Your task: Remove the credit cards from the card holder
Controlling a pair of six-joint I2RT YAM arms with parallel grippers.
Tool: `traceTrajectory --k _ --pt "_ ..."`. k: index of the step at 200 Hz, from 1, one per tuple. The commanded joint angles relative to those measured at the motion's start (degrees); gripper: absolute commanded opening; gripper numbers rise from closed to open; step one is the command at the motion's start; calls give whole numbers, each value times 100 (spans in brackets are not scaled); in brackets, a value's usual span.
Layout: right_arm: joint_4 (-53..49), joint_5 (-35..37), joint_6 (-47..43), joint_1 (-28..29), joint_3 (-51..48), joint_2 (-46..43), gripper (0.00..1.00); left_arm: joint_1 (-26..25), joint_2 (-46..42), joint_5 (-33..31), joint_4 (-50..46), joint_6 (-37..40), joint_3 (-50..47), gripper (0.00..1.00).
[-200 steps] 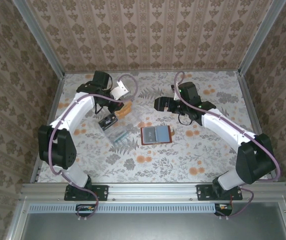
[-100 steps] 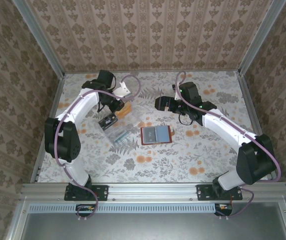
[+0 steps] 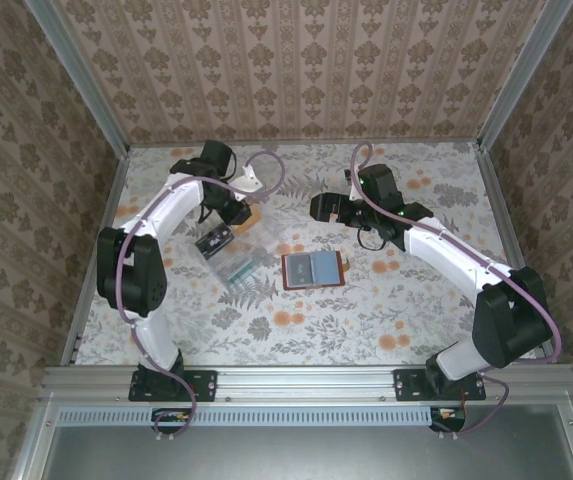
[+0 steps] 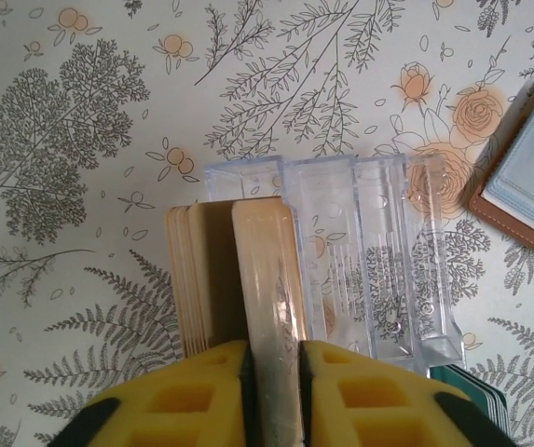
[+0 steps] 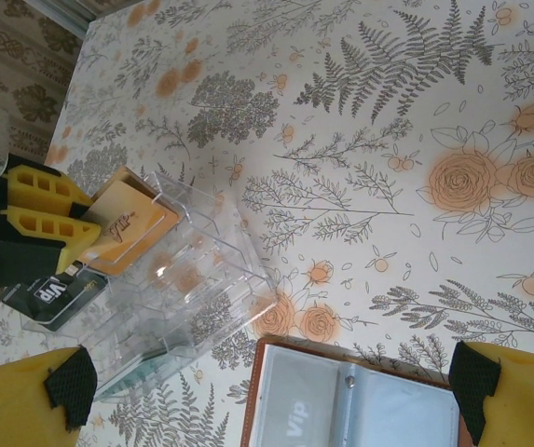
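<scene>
You'll see a clear, ribbed plastic tray sitting on the floral-print table, with brown patterned wallpaper walls around it.

Left wrist view: the near end of the orange card is blurred between the fingers of the left gripper at 6 o'clock; contact cannot be determined. The frame edge cuts off the wallet at 3 o'clock and the teal card at 5 o'clock.
</scene>
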Motion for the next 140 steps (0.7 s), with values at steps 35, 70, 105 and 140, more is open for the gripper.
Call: traceTrajectory --k 35,70,105,140 --pt "92 -52 138 -15 -119 -5 100 24 64 -164 -53 -120 249 33" --pt "90 -57 164 -15 -148 -17 100 67 -140 15 53 -292 303 42" --pt "94 -57 196 -17 -191 -89 100 216 -601 299 453 -731 231 79" --pt "3 11 167 -8 -259 -243 100 315 -1212 229 1198 -1430 -84 100"
